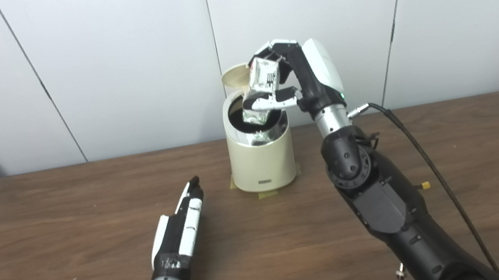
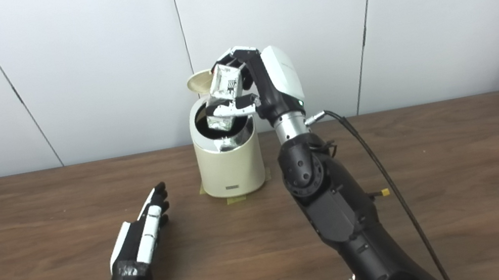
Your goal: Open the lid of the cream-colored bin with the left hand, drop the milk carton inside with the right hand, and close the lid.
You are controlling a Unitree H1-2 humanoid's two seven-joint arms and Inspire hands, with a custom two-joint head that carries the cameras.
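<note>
From my remote station I see the right robot hand [image 1: 287, 77] raised over the cream-colored bin [image 1: 262, 158], its fingers [image 1: 273, 101] wrapped around the milk carton [image 1: 263, 87]. The carton is tilted, its lower end dipping into the bin's dark mouth while its upper part stands above the rim. The lid [image 1: 235, 78] is flipped up at the far left side of the opening, hinged back toward the white wall panels [image 1: 111, 56]. The bin stands on the brown wooden bench [image 1: 41, 238] toward the far edge, near the middle, with strips of tape [image 1: 266, 193] showing under its base. My left robot hand [image 2: 142, 230] lies low over the bench, near and to the left of the bin and well apart from it, fingers stretched out straight and close together, pointing toward the bin and holding nothing. A black cable [image 1: 415, 146] loops from the right wrist down along the arm on the right side.
</note>
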